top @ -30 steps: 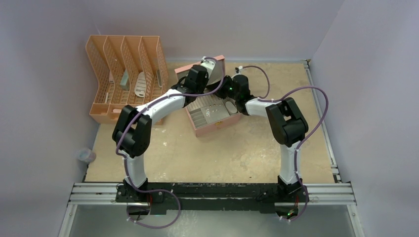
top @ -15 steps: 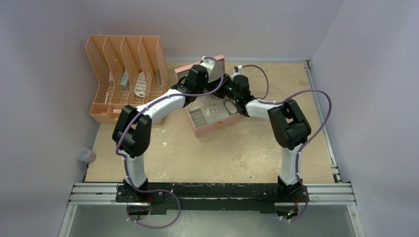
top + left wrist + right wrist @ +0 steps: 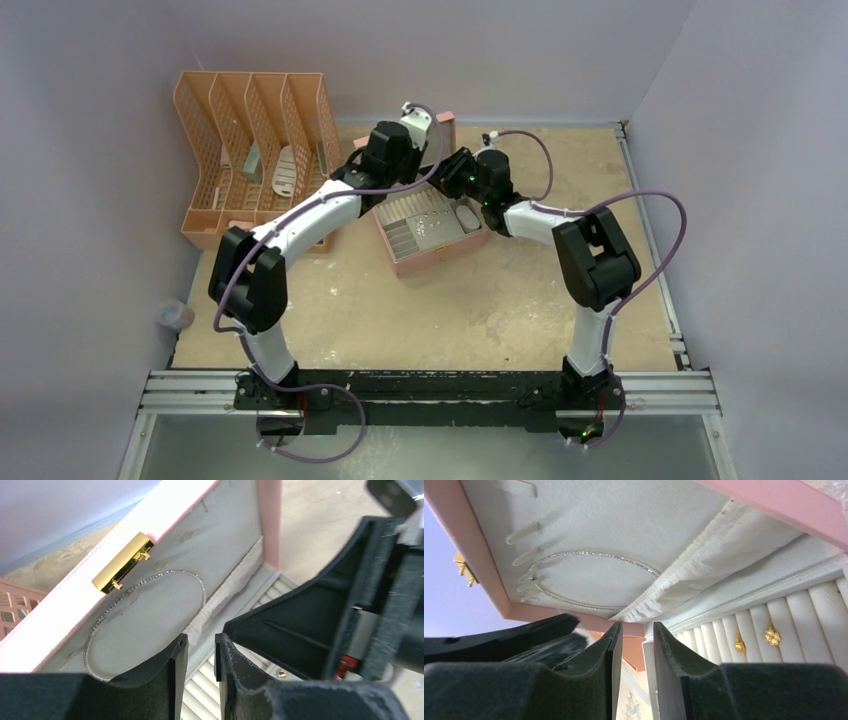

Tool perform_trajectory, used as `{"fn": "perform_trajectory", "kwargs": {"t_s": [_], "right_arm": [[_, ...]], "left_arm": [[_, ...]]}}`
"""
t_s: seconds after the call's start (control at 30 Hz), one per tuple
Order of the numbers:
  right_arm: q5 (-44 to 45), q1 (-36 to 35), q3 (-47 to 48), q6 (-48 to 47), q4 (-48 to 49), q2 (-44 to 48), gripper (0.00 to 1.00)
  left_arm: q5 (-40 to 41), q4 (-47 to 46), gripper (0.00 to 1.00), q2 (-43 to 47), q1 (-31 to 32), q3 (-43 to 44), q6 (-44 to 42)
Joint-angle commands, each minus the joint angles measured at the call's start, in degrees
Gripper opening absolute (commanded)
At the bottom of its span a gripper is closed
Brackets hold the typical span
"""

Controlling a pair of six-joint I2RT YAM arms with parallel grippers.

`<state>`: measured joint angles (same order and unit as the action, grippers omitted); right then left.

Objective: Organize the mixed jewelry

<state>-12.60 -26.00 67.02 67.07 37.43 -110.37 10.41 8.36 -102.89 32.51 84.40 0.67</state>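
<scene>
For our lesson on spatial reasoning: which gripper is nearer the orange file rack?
Left. The left gripper is just right of the orange file rack; the right gripper sits farther right, at the pink box.

White-black arms [image 3: 310,213], purple cables [image 3: 660,195], black jaws

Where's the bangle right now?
On the white lining of the open lid: in the left wrist view the bangle sits just below the gold clasp, its lower edge apparently tucked behind the ruched pocket.
</scene>
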Motion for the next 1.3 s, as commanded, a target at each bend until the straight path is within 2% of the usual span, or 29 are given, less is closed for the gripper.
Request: {"fn": "perform_trajectory", "kwargs": {"t_s": [0.0,0.13,0.27,0.4,0.53,0.7,0.83,0.97,1.13,1.27], "right_arm": [[0.31,0.3,0.65,-0.79,-0.91,3.53,0.32],[-1.89,0.59,0.43,-2.1,-1.4,4.79,0.33],[-3.76,0.94,-0.73,-4.55,-1.67,7.46,0.34],[-0.55,0.94,-5.27,-8.19,-0.63,14.03,0.51],[3.57,0.95,-7.09,-11.38,-4.19,19.64,0.6],[5.02,0.95,-9.34,-13.42,-7.7,24.73,0.65],[4.57,0.95,-12.95,-13.25,-6.35,27.9,0.69],[2.01,0.95,-16.61,-11.73,-5.19,29.93,0.7],[-0.49,0.86,-19.18,-11.43,-4.96,31.75,0.7],[-2.39,0.71,-20.97,-10.46,-4.52,32.08,0.69]], "left_arm": [[-6.08,-0.26,0.26,5.31,-0.44,-1.23,2.74],[-15.13,-0.13,0.29,10.62,-0.61,-2.58,7.24],[-22.29,-3.64,0.44,17.61,-0.62,-4.16,10.48],[-19.18,-1.33,0.61,20.5,-0.75,-1.84,11.95],[-14.78,2.49,0.76,20.12,-1.97,1.86,12.03],[-17.32,6.16,0.78,16.76,-7.83,6.31,13.86],[-18.22,7.43,0.77,12.82,-9.95,9.11,12.36],[-18.73,5.3,0.77,10.37,-10.23,9.99,6.11],[-23.23,4.77,0.77,6.21,-10.36,12.5,-4.51],[-20.82,5.15,0.77,2.2,-10.36,15.44,-6.09]]}}
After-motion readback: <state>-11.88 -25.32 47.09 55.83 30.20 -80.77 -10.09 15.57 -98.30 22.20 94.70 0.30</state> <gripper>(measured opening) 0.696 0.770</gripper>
